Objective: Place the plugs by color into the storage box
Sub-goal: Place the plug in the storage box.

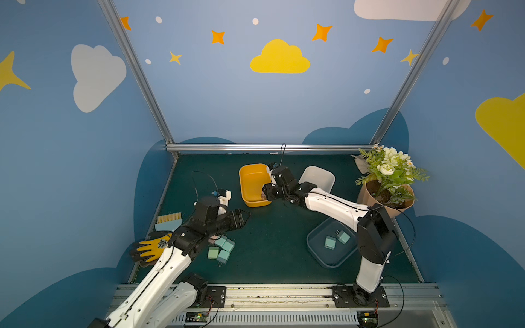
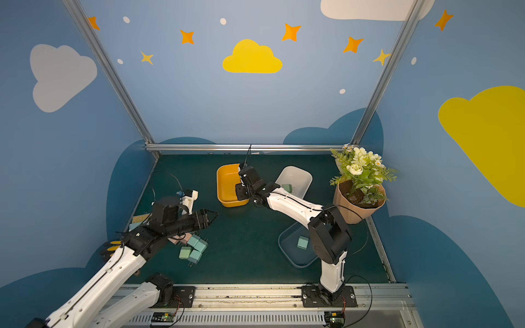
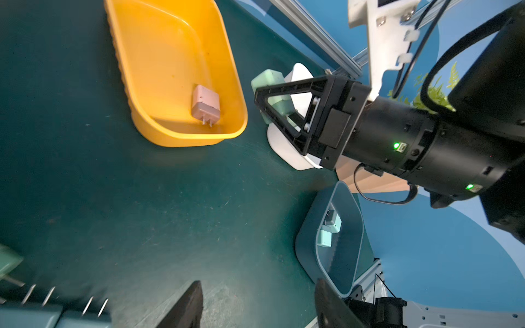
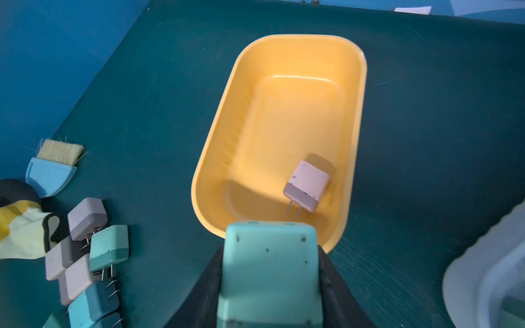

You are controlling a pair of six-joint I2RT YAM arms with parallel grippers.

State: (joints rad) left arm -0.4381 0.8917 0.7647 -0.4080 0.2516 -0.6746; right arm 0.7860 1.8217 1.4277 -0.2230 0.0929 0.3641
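Dark green counter (image 1: 270,241): jaws of the right gripper (image 3: 262,98) clamp a pale green plug (image 4: 270,269) at the rim of the yellow bin (image 4: 216,127), a pink plug (image 4: 308,183) inside. Released here, it could mix colours or glance off the rim. Jaws apart and empty, the left gripper (image 1: 244,217) hovers by the loose plugs (image 1: 223,248).

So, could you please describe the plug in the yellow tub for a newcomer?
Find the yellow tub towards the back of the green table. A pink plug lies alone on its floor. Unlike it, the green plug held beside the tub is outside.
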